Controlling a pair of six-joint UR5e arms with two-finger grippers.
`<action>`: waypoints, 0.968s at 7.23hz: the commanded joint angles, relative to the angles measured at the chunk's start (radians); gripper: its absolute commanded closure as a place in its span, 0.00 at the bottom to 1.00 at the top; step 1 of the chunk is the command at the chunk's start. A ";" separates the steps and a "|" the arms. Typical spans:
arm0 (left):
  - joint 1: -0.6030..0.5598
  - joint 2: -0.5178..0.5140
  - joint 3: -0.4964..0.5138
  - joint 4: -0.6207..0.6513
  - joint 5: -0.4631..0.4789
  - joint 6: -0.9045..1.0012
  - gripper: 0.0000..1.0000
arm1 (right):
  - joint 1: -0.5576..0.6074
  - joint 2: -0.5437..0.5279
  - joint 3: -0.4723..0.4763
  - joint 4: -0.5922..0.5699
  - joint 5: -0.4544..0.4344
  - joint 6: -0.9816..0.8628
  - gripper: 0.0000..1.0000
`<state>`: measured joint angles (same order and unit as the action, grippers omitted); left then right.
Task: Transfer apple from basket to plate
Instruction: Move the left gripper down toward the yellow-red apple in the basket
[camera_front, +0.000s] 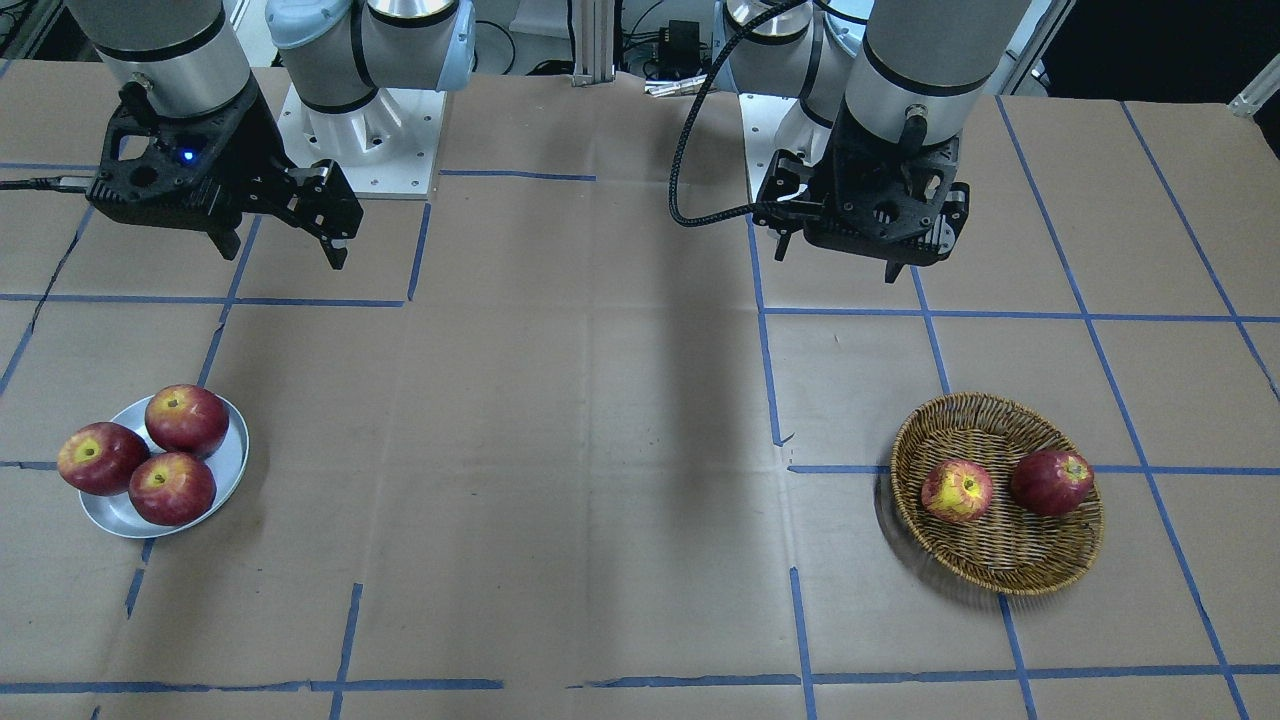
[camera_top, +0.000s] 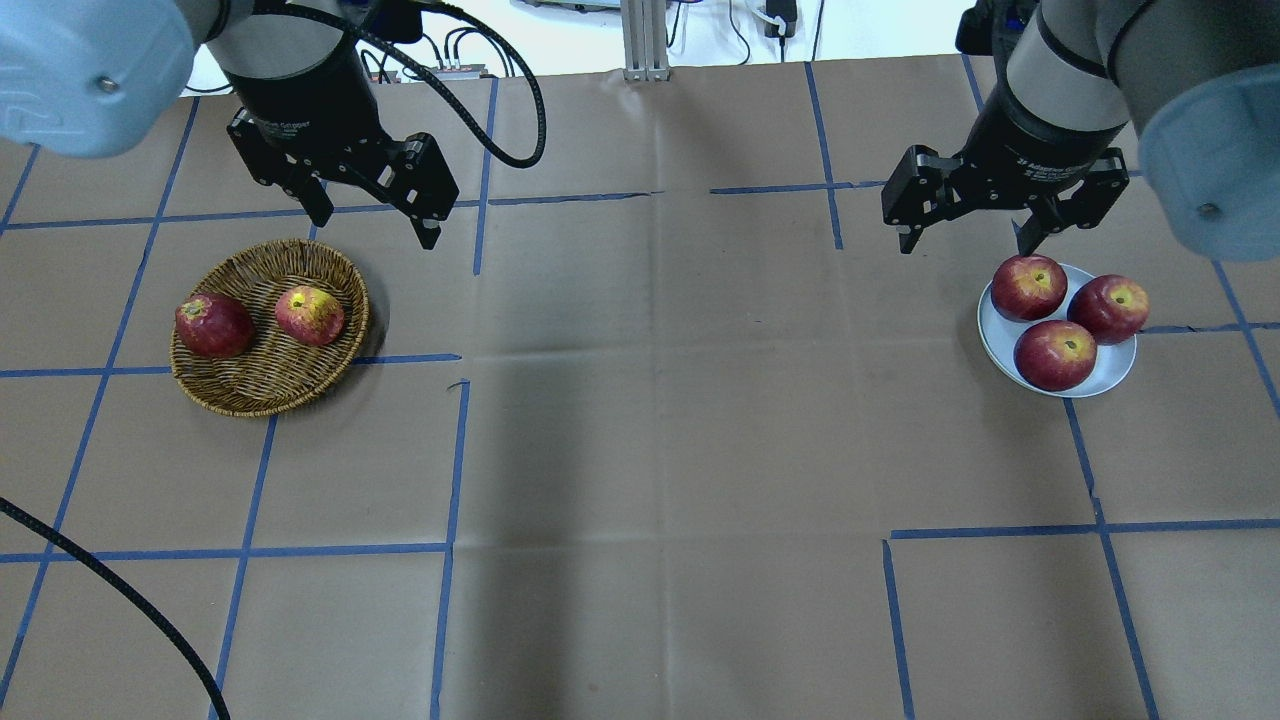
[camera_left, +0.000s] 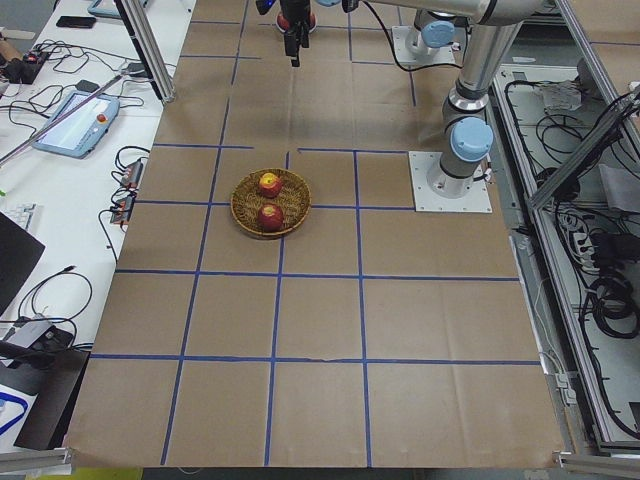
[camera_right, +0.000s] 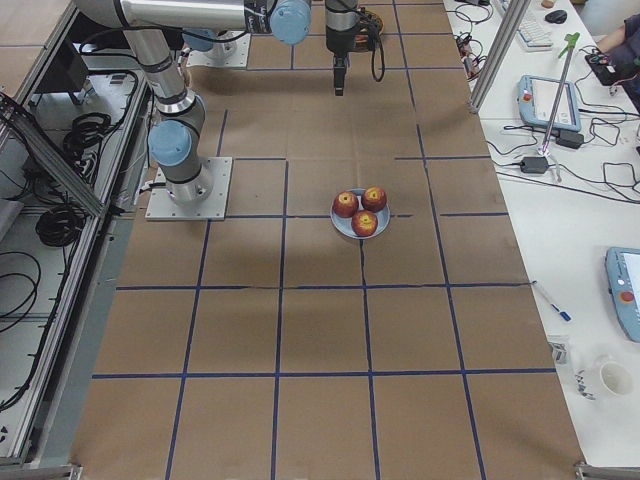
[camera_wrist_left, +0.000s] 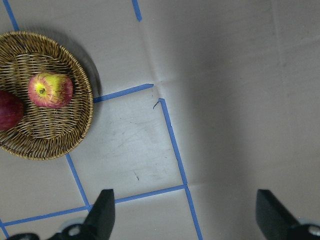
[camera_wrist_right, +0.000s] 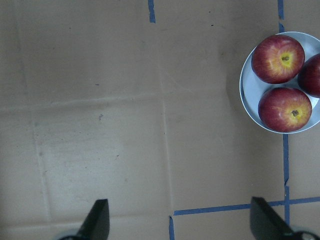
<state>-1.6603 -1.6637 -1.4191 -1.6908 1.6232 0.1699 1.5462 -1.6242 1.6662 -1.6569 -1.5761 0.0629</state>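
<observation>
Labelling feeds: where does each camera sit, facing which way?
Front-facing: across the table, facing the robot; left hand view-right, right hand view-left.
Overhead: behind the robot, looking forward, down; both hands.
Exterior left: table's left end, along it; left arm's base, basket.
Exterior right: opposite end; right arm's base, plate.
Left wrist: down; open fingertips, apple, basket.
Right wrist: down; open fingertips, plate.
Shared: front-facing, overhead both show basket and plate, mirrored.

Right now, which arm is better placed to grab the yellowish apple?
Left: its open gripper hangs near the basket holding the apple; the right gripper is far off by the plate.
</observation>
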 joint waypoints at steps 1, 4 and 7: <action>0.000 0.015 -0.003 0.002 0.001 0.000 0.01 | 0.000 0.000 0.000 0.000 0.004 0.000 0.00; 0.005 0.013 -0.003 0.000 0.006 -0.010 0.01 | 0.000 0.000 0.001 0.000 0.004 -0.002 0.00; 0.008 0.015 -0.003 0.000 0.000 -0.006 0.01 | 0.000 0.000 0.001 -0.001 0.005 0.000 0.00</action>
<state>-1.6535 -1.6506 -1.4220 -1.6904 1.6244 0.1639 1.5463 -1.6245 1.6664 -1.6577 -1.5709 0.0621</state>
